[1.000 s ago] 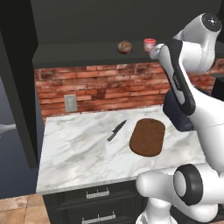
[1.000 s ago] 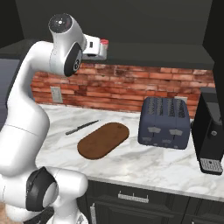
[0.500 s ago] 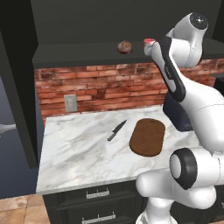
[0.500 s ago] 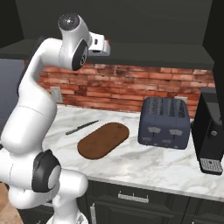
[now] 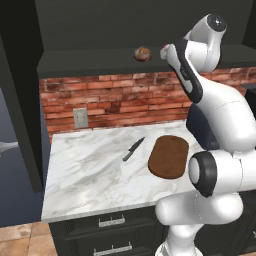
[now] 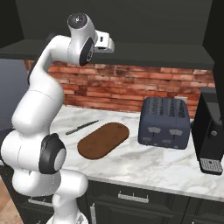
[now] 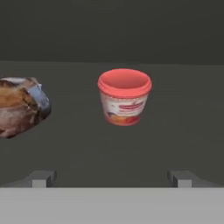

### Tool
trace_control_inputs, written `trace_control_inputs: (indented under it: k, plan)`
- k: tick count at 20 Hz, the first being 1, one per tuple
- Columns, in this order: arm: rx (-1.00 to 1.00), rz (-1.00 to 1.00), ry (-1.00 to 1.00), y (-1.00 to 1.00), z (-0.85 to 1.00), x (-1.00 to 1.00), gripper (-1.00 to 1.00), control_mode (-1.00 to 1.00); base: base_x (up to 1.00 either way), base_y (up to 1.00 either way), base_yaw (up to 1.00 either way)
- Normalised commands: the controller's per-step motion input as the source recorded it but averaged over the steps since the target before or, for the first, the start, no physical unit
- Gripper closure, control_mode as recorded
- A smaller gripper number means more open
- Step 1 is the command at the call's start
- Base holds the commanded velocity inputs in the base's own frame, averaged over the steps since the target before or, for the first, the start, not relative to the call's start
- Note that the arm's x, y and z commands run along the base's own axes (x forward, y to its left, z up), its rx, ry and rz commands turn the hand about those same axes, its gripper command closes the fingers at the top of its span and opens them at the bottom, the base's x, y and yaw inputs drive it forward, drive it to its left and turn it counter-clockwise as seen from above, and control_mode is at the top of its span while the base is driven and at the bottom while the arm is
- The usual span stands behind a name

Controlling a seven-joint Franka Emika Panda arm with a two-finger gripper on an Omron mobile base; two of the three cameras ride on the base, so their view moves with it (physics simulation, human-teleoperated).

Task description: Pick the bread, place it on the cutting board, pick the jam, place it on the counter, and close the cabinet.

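Cabinet stands open above the brick wall, its dark interior mostly in shadow, and one door hangs at the far left of the left base view with its top cut off. Below the cabinet, the counter carries the cutting board, which lies bare, with a knife just beside it on the side away from the arm. In the right base view a toaster sits on the counter on the board's other side, and past it a coffee machine is cut off by the frame edge.

On the cabinet shelf the bread sits near the front edge. The jam stands upright on the same shelf, just beside the bread and apart from it; in the left base view only a sliver of red shows past the robot's hand. In the hand view the bread is partly cut off at the left edge.

The gripper is raised to shelf height and faces the jam, short of it. Its fingertips stand wide apart with nothing between them.
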Motion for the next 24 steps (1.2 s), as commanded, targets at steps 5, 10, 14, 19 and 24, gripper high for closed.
trace_control_inputs:
  k: [5,10,14,19,24]
  plan:
    - [0.00,0.00,0.00,-0.08,0.00,0.45,-1.00,-1.00,0.00,0.00,0.00]
    - [0.00,0.00,0.00,-0.01,0.00,0.45,-1.00,-1.00,0.00,0.00,0.00]
    - [0.00,0.00,0.00,0.00,0.00,0.43,-1.00,-1.00,0.00,0.00,0.00]
    - [0.00,0.00,0.00,0.00,0.00,0.43,-1.00,-1.00,0.00,0.00,0.00]
    - [0.00,0.00,0.00,0.00,0.00,0.34,-1.00,-1.00,0.00,0.00,0.00]
